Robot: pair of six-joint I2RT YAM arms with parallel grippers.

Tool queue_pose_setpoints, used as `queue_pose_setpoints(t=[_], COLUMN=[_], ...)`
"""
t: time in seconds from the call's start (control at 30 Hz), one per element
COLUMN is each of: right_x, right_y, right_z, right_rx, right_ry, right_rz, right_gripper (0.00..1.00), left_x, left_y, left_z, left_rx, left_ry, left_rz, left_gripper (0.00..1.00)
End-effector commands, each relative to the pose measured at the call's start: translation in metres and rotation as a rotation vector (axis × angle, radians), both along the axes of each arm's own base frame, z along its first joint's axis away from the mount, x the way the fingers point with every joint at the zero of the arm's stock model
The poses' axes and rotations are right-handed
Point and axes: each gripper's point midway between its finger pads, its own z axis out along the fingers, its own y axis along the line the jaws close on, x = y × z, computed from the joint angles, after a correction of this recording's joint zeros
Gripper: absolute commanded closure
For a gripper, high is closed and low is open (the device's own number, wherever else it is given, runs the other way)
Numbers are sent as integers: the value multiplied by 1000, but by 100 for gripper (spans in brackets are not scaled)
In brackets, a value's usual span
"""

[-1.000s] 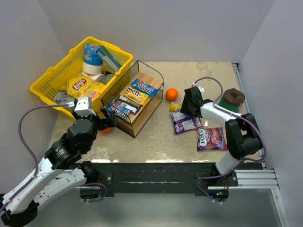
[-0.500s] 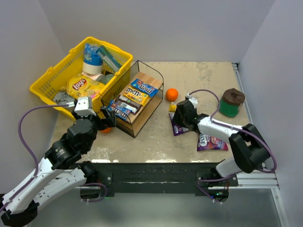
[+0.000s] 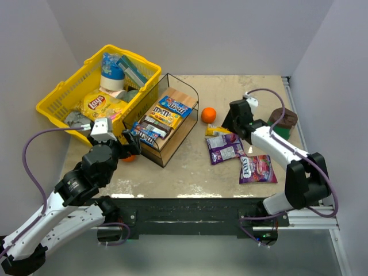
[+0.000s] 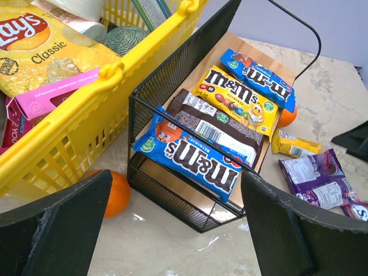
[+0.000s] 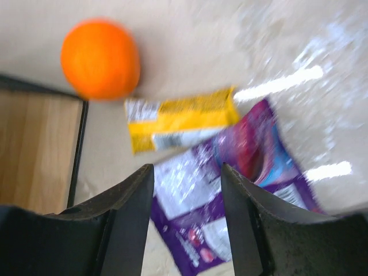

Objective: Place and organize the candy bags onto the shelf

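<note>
The right hand (image 5: 187,183) is hanging spread above the desk (image 3: 190,172), its dark fingers (image 5: 123,224) standing well apart and pinching nothing. Its wrist view is smearing with blur. A purple candy bag (image 5: 253,144) is lying in the gap and running under both fingers, so its lower edge is cut off and its print cannot be read. Just beyond it a small yellow candy bag (image 5: 178,118) is lying flat; whether the two are touching is hard to tell. An orange (image 5: 100,57) is sitting near a corner of the shelf (image 5: 34,149), of which only a strip of board is showing here. A pink candy bag (image 3: 257,168) is lying apart, nearer the arm bases. A green canister (image 3: 283,122) is peeking out from behind the right arm.

The left hand (image 4: 175,190) is also spread, its fingers (image 4: 57,230) framing the shelf from the near side and holding nothing. On the slanted board a blue M&M's bag (image 4: 259,77), a yellow M&M's bag (image 4: 236,106), a brown bag (image 4: 218,129) and a second blue M&M's bag (image 4: 190,155) are lying in a row, each overlapping the next. A second orange (image 4: 118,192) is half hiding behind the left finger, between the shelf and the yellow basket (image 4: 109,75), which the frame is cutting off.
</note>
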Motion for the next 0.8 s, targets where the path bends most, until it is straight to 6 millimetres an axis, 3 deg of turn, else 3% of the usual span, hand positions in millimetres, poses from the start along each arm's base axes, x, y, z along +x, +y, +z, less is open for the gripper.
queue_pose_setpoints(t=[0.0,0.3,0.57,0.77], right_x=[27,61,49,39], right_y=[-23,-18,-14,-14], right_z=[-8,-36,-76,-92], right_rx=[-71,28,51,92], right_ry=[33,52,133,160], right_rz=[8,100,186,194], right_gripper=[45,43,47,61], left_x=[2,1,1,1], left_y=[0,2,2,2], left_z=[8,7,5,6], left_rx=[-23,-23,-23,-23], left_ry=[-29,-26,-26,-26], left_rz=[11,14,17,15], left_gripper=[0,1,1,0])
